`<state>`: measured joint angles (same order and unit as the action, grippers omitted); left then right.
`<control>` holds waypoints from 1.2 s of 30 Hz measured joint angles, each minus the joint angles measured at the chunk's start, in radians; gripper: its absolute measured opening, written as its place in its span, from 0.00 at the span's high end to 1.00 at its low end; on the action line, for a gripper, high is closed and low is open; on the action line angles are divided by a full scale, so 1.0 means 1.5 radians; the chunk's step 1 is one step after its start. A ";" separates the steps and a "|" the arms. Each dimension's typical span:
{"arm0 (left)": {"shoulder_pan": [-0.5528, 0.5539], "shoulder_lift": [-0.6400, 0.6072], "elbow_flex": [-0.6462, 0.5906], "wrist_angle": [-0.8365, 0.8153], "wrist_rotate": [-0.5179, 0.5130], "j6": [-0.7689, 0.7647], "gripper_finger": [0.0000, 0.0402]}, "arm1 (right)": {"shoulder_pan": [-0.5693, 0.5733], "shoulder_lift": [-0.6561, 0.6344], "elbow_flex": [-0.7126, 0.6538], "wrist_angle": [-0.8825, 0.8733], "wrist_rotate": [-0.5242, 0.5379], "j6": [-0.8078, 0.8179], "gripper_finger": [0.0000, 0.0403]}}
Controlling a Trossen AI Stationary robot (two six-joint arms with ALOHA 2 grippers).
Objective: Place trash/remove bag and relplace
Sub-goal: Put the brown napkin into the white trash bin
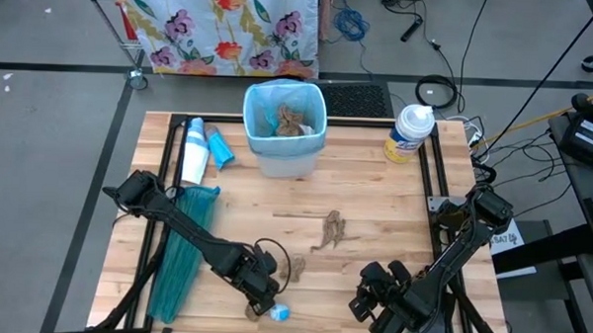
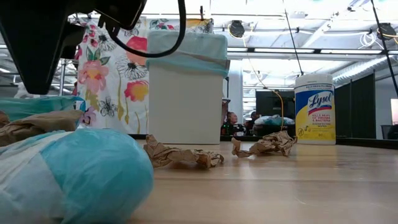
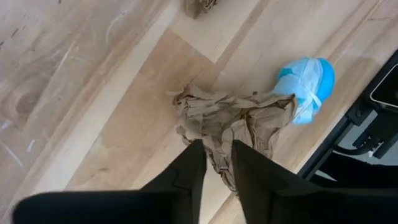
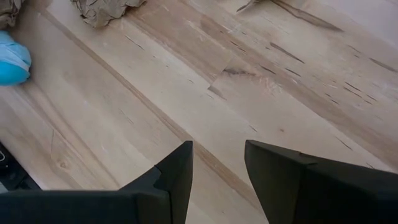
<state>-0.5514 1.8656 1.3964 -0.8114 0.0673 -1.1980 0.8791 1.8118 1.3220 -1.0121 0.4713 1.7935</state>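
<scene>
The white bin (image 1: pixel 284 136) with the pale-blue bag (image 1: pixel 259 98) over its rim stands at the table's far middle, with brown paper trash (image 1: pixel 290 121) inside. A crumpled brown paper scrap (image 3: pixel 227 118) lies near the front edge beside a blue wad (image 3: pixel 308 87). My left gripper (image 3: pixel 217 165) hovers over this scrap, pointing steeply down, its fingers a little apart. Two more brown scraps (image 1: pixel 331 230) (image 1: pixel 296 268) rest on the wood. My right gripper (image 4: pixel 217 165) stands open over bare wood at the near right. A teal-green bag (image 1: pixel 182 256) lies along the left edge. My left gripper comes at the brown scrap from above, and the scrap's near edge (image 3: pixel 219 163) shows in the narrow gap between the two fingers. Whether the fingers touch the paper I cannot tell. The rest of the scrap spreads out toward the blue wad.
A Lysol wipes canister (image 1: pixel 409 133) stands at the far right. A white and blue roll (image 1: pixel 194 148) lies at the far left beside the bin. A black frame (image 1: pixel 430 171) runs along the table's sides. Open wood lies between the two grippers.
</scene>
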 joint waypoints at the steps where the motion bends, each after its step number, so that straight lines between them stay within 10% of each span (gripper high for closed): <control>1: 0.000 0.000 0.000 0.000 0.000 0.000 0.77 | 0.000 0.000 0.000 0.002 0.000 0.000 0.66; 10: 0.000 0.000 0.000 -0.002 0.034 -0.051 0.60 | 0.000 0.000 0.000 0.017 0.000 0.000 0.66; 24: -0.014 0.071 0.000 0.022 0.095 -0.087 0.60 | 0.000 0.000 0.000 0.054 0.000 0.001 0.66; 36: -0.020 0.064 0.002 0.044 0.080 -0.031 0.99 | 0.000 0.000 0.000 0.063 0.000 0.016 0.66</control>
<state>-0.5807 1.9611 1.3987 -0.7460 0.1868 -1.2443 0.8791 1.8122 1.3220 -0.9182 0.4717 1.8172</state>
